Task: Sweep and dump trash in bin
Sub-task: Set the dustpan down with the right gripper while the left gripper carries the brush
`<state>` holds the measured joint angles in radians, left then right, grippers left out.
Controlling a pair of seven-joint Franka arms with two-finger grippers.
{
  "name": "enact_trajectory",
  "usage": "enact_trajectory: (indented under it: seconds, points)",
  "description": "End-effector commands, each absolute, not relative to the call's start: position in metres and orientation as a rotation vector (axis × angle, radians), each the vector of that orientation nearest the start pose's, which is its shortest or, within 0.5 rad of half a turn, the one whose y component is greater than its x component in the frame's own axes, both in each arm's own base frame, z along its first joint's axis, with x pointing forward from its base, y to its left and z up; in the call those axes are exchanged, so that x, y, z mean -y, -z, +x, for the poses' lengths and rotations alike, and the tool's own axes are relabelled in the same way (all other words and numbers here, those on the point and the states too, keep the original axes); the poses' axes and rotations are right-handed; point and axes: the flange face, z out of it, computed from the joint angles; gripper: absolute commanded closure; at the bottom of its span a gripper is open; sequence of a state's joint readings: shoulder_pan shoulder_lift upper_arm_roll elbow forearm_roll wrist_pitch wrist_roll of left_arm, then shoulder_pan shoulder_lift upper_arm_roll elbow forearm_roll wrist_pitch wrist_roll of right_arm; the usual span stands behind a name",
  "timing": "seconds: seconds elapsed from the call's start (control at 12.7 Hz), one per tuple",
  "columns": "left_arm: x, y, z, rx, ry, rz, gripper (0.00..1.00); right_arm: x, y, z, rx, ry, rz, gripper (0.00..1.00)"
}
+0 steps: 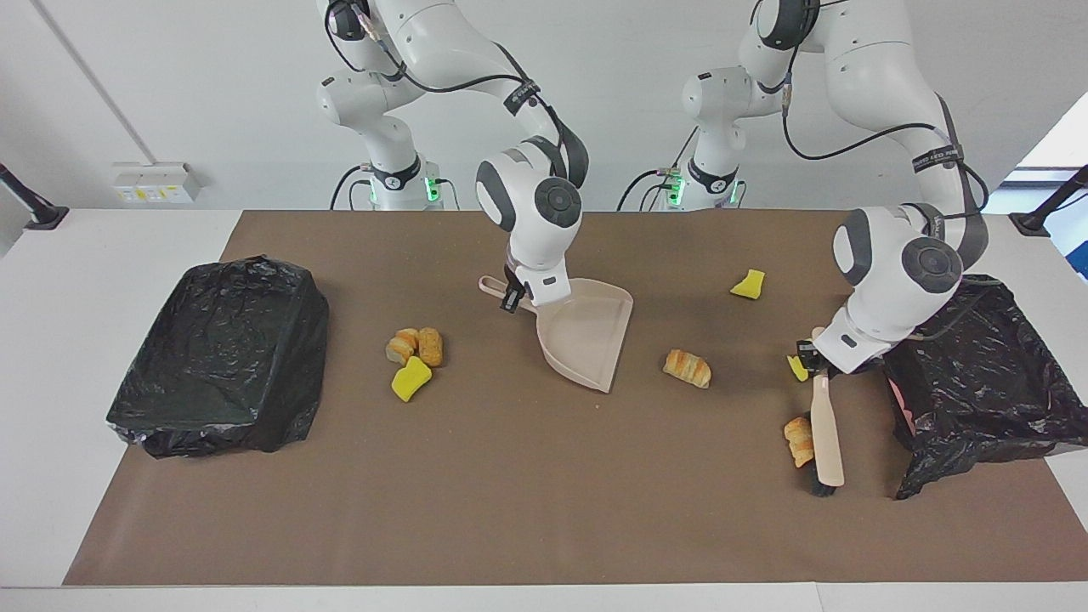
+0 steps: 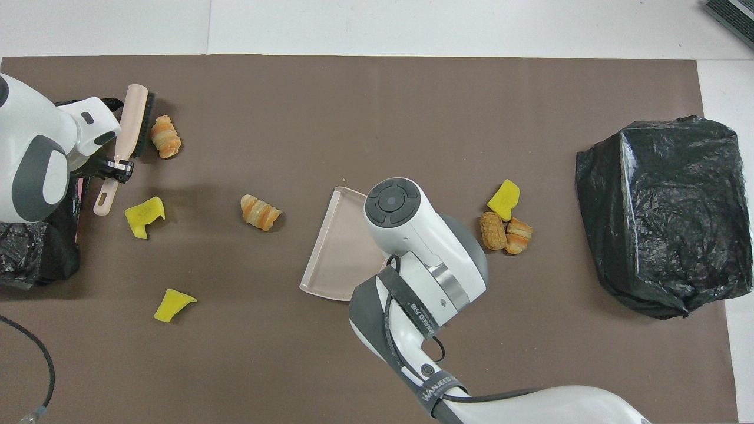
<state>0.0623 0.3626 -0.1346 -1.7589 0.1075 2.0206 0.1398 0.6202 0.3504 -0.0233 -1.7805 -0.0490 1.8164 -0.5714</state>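
My right gripper (image 1: 512, 297) is shut on the handle of the beige dustpan (image 1: 586, 333), whose lip rests on the brown mat; my wrist hides that grip in the overhead view. My left gripper (image 1: 816, 361) is shut on the handle of the pink brush (image 1: 826, 438), whose bristles touch a bread piece (image 1: 797, 440). More trash lies about: a bread piece (image 1: 687, 367) beside the dustpan, a yellow chunk (image 1: 748, 284), another chunk (image 2: 144, 217) by the left gripper, and a cluster (image 1: 416, 347) with a yellow chunk (image 1: 410, 378). The black-bagged bin (image 1: 221, 357) sits at the right arm's end.
A second crumpled black bag (image 1: 977, 382) lies at the left arm's end of the table, right beside the brush. The brown mat (image 1: 510, 510) covers most of the table. A cable (image 2: 35, 365) trails at the mat's corner near the left arm.
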Motion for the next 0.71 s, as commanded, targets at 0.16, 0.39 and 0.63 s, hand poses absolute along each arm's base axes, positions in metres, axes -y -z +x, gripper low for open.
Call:
enact_trajectory:
  seconds: [0.16,0.39,0.63]
  points:
    - [0.105,-0.354,0.581,-0.531,-0.353,-3.100,1.00,-0.334,-0.339,0.498,1.762,-0.497,-2.658,1.00]
    - [0.149,-0.350,0.553,-0.583,-0.419,-3.135,1.00,-0.335,-0.339,0.497,1.763,-0.496,-2.656,1.00]
    - [0.204,-0.350,0.518,-0.575,-0.479,-3.191,1.00,-0.333,-0.338,0.498,1.759,-0.497,-2.659,1.00]
